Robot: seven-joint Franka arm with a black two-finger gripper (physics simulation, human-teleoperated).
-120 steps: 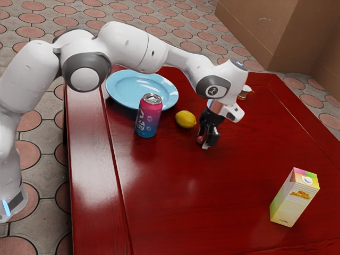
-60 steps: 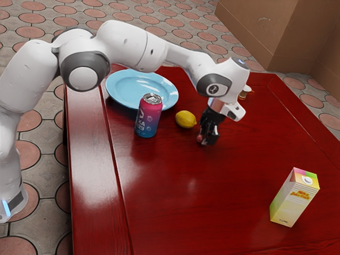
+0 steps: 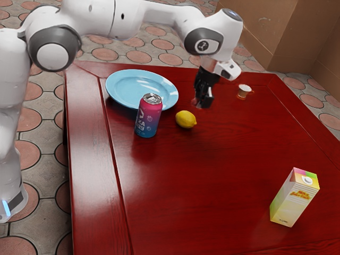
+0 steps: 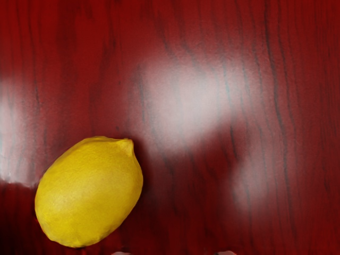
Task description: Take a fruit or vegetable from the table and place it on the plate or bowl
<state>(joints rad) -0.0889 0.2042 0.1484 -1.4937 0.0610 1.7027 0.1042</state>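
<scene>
Lying on the dark red bench (image 3: 212, 186), the lemon (image 3: 186, 119) is bright yellow, oval and finely dimpled, with a blunt nub at one end. It rests near the blue plate (image 3: 133, 85), beside the can (image 3: 148, 115). The tool (image 3: 201, 104) hangs above the bench near the lemon; it is spread open.

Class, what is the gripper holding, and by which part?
Nothing. The gripper hangs above the table; the lemon lies unheld on it.

Pale lettering on the soda can (image 3: 148, 116), printing on the carton (image 3: 294, 197), neither legible
</scene>
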